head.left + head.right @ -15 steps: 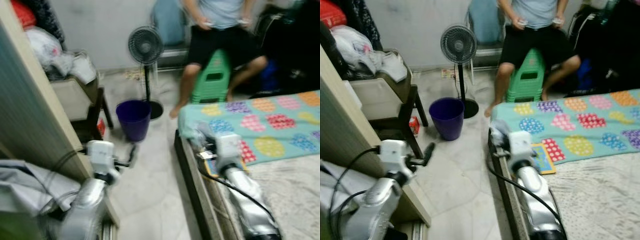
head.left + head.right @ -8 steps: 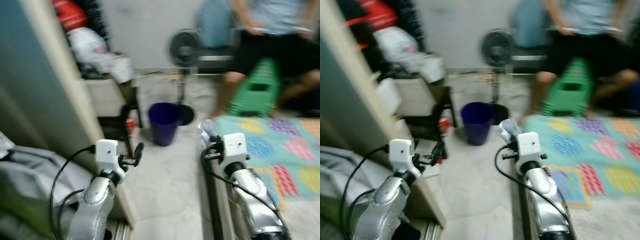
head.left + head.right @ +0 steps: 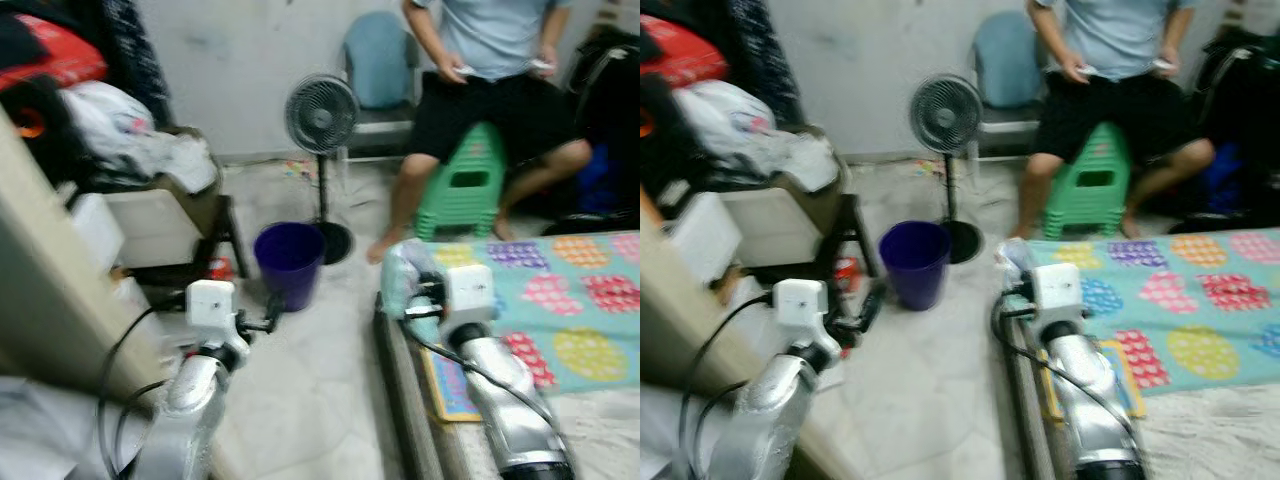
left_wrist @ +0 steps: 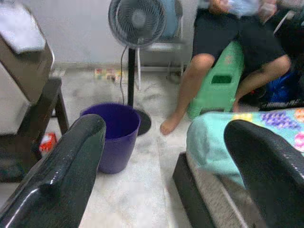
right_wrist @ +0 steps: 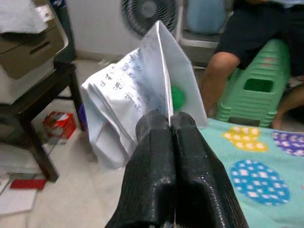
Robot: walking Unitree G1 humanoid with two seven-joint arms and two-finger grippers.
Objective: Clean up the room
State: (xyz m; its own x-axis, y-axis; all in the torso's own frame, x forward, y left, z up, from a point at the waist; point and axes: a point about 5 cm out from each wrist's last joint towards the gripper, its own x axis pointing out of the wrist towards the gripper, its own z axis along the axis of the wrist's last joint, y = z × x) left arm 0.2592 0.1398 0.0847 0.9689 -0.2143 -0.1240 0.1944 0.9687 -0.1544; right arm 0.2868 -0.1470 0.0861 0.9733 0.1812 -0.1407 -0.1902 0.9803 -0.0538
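Over the far left corner of the bed, the right pincer [image 5: 170, 124] is clamped tight on a crumpled sheet of white paper [image 5: 137, 90] with handwriting on it; the sheet is folded and creased, rising above the fingertips. Just beneath lies the bed's teal blanket [image 3: 590, 290] with coloured dotted blobs, and a flat picture book [image 3: 1120, 365] rests at the bed edge beside the arm. On the other side, the left pincer [image 4: 166, 142] hovers with its fingers spread wide and nothing between them, over pale marble floor [image 3: 320, 380]. Ahead of it stands a purple bin [image 3: 288, 263], upright and apart from both pincers, with a black standing fan [image 3: 321, 115] just behind it. To the left a dark bench [image 3: 190, 235] carries a printer and heaped clothes and bags; a small red packet [image 5: 59, 124] lies on the floor beneath it. Beyond the bed, a person [image 3: 495, 70] sits on stacked green stools [image 3: 462, 185], holding small controllers, a blue chair behind.
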